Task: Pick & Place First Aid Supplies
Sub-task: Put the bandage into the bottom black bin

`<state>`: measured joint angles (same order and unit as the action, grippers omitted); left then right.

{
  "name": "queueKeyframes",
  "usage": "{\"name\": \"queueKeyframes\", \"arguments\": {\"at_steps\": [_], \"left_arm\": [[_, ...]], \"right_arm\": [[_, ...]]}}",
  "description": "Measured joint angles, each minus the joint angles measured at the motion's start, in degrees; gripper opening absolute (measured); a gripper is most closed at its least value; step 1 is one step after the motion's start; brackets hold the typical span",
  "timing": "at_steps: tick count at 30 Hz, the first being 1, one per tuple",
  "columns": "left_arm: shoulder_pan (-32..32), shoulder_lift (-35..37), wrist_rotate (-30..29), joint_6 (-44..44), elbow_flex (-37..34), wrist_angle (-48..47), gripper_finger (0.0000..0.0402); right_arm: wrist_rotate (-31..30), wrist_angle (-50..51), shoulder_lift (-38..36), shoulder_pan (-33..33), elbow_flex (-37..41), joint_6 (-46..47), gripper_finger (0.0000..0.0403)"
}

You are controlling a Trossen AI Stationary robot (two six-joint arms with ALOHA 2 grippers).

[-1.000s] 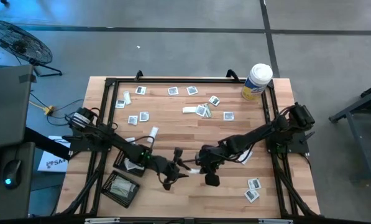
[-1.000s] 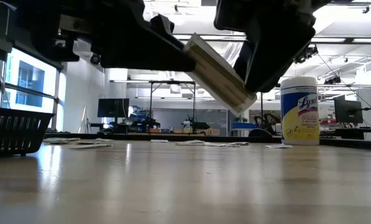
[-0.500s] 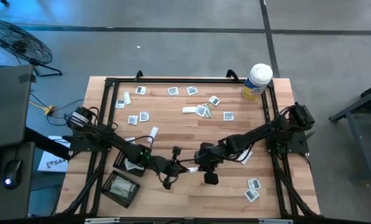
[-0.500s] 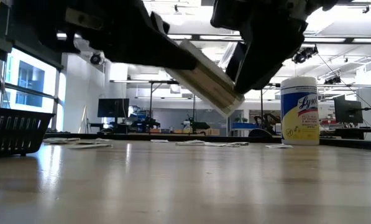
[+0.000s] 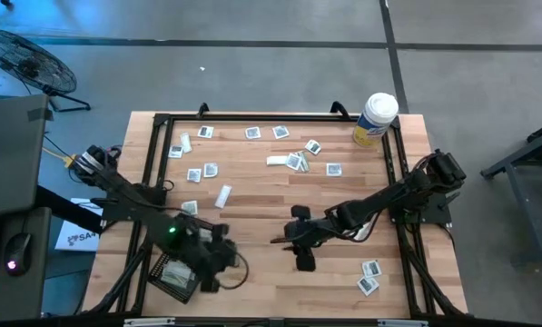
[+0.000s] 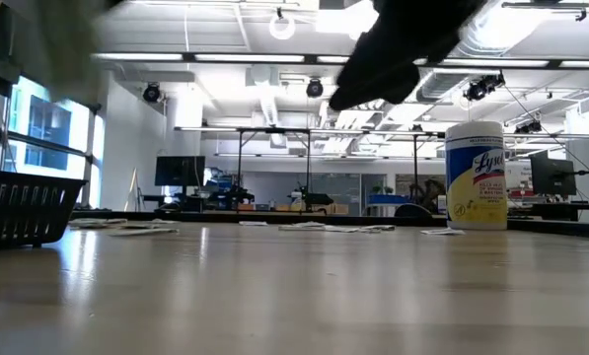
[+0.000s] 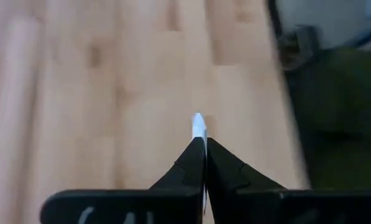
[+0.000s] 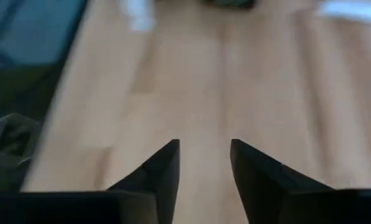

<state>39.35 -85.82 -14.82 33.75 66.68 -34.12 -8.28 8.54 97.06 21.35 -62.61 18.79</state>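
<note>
Left gripper [image 7: 202, 146], jaws clamped on a white packet [image 7: 199, 126], heads to the seven-o'clock tray [image 5: 175, 275]; right gripper [image 8: 204, 155] jaws apart; next, release inside.

The table [image 5: 271, 195] is seen to be made of pale wood planks, smooth and lightly glossy, with reflections carried on it in the low view. A matt black metal frame [image 5: 280, 118] is set around its edge. The packets [image 5: 298, 161] are shown as flat white paper wrappers. The canister [image 6: 475, 176] is made of smooth white plastic with a glossy printed label. The tray [image 5: 177, 275] is formed of black mesh. The left gripper [image 7: 201, 149] and right gripper [image 8: 204, 158] are finished in matt black plastic.
</note>
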Motion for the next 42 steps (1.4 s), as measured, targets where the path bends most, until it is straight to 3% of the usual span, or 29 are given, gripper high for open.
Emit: {"name": "queueKeyframes", "arguments": {"at_steps": [5,8,11,18,23,34,42], "left_arm": [[7.28,1.64,1.84,17.77,1.08,-6.17,0.0001],[11.90,1.79,2.83,27.21,1.05,-7.97,0.0001],[16.47,1.77,3.81,34.84,0.96,-11.48,0.0001],[23.59,1.76,-2.78,45.41,0.91,-21.93,0.0001],[26.75,1.75,-5.10,52.07,-1.72,-22.64,0.0001],[27.04,1.77,-6.65,63.95,-6.74,-23.04,0.0001],[27.02,1.77,-6.18,65.62,-7.63,-24.37,0.0011]], "right_arm": [[-16.08,-1.02,-0.04,-0.79,0.00,-1.15,0.0156],[-21.44,-1.85,-0.04,-1.25,0.00,-3.67,0.0161],[-21.23,-2.79,-0.04,-1.86,0.00,-4.31,0.0163],[-16.82,-3.29,-0.04,-3.02,0.00,-3.13,0.0156],[-15.57,-3.29,-0.04,-2.99,0.00,-2.39,0.0151],[-15.55,-3.27,-0.04,-3.00,0.04,-2.34,0.0150],[-15.55,-3.25,-0.04,-3.00,0.07,-2.32,0.0154]]}}
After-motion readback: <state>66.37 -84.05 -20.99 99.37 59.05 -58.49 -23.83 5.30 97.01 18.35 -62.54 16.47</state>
